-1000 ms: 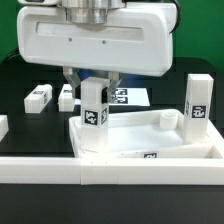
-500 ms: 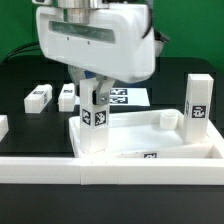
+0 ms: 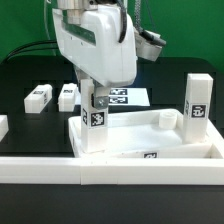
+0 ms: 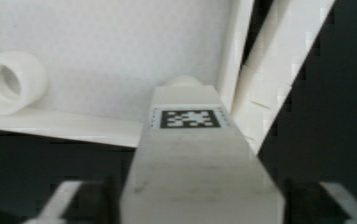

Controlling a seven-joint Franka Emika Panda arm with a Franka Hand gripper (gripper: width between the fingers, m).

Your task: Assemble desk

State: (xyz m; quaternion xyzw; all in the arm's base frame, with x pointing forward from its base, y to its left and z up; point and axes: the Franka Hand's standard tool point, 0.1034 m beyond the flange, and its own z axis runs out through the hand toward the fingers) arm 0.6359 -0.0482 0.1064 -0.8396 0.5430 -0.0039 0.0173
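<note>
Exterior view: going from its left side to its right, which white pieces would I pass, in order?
lying leg → second lying leg → upright leg → socket → second upright leg

Upright leg (image 3: 96, 117) sits between the jaws of the gripper (image 3: 95, 99); slim gap shows each side, fingers (image 4: 61, 204) clear of it. Directly below the jaws: the upright leg, blocked. A second leg (image 3: 197, 103) stands well off to one side of the jaws; open tray floor lies between.
</note>
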